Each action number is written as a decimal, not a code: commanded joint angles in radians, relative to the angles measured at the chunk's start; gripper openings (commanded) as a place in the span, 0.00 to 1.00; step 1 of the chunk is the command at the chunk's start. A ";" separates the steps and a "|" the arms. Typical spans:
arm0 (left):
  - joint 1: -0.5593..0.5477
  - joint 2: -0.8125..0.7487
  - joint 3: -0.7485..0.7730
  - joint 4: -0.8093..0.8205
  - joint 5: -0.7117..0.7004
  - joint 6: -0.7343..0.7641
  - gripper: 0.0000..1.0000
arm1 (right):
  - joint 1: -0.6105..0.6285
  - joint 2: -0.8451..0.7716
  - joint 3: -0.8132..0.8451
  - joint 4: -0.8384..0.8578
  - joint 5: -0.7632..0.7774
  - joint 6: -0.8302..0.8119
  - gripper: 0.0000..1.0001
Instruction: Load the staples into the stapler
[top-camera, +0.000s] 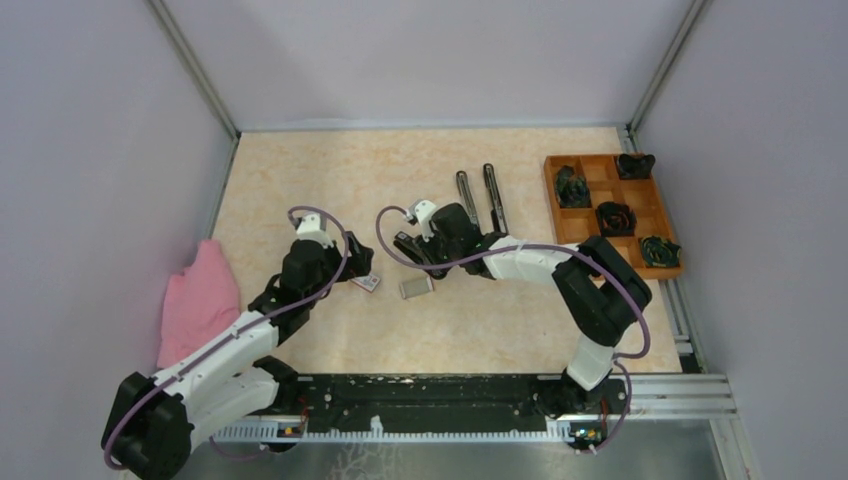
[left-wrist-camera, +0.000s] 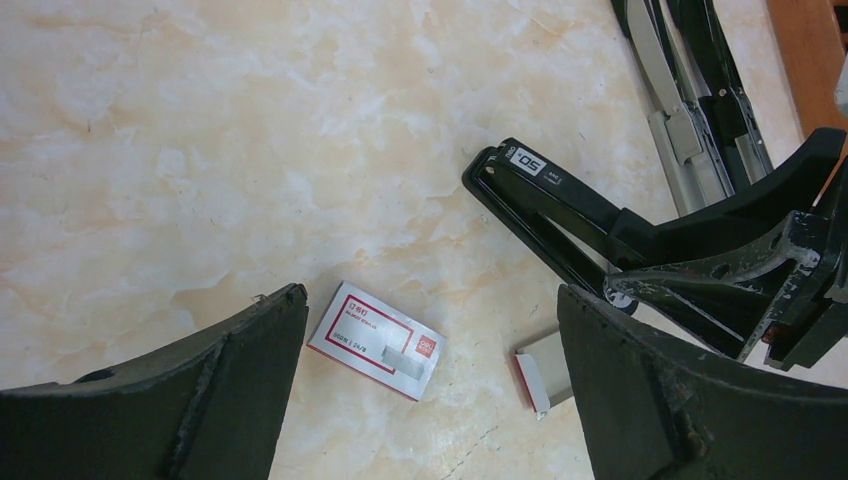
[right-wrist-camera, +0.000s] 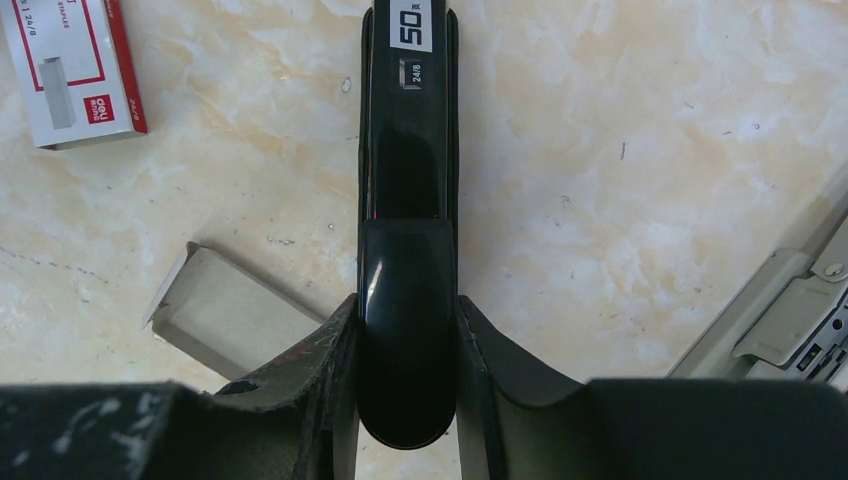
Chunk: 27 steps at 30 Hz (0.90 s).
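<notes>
A black stapler (right-wrist-camera: 408, 150) marked 50 lies on the marble-patterned table, its front end pointing away from my right gripper (right-wrist-camera: 408, 340). That gripper is shut on the stapler's rounded rear end, one finger pressed against each side. From above, the stapler (top-camera: 408, 248) sits just left of the right gripper (top-camera: 432, 243). My left gripper (left-wrist-camera: 430, 295) hangs open over a red-and-white staple box (left-wrist-camera: 375, 340), touching nothing. A small grey tray (right-wrist-camera: 225, 318) with a red-edged flap lies beside the stapler. The staples themselves are out of view; I cannot tell whether any lie in the tray.
Two more long staplers lie side by side farther back. A wooden compartment tray (top-camera: 549, 200) with dark bundles stands at the right. A pink cloth (top-camera: 200, 300) lies at the left edge. Walls enclose three sides.
</notes>
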 joint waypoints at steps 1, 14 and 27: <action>0.005 -0.021 -0.011 0.004 -0.011 0.011 0.99 | 0.007 0.028 -0.029 0.021 0.040 -0.027 0.05; 0.007 -0.046 -0.018 -0.004 -0.024 -0.010 0.99 | 0.015 0.052 -0.022 0.020 0.045 0.022 0.00; 0.010 -0.166 -0.049 -0.047 -0.134 -0.051 0.99 | 0.129 0.216 0.255 0.062 0.060 0.124 0.08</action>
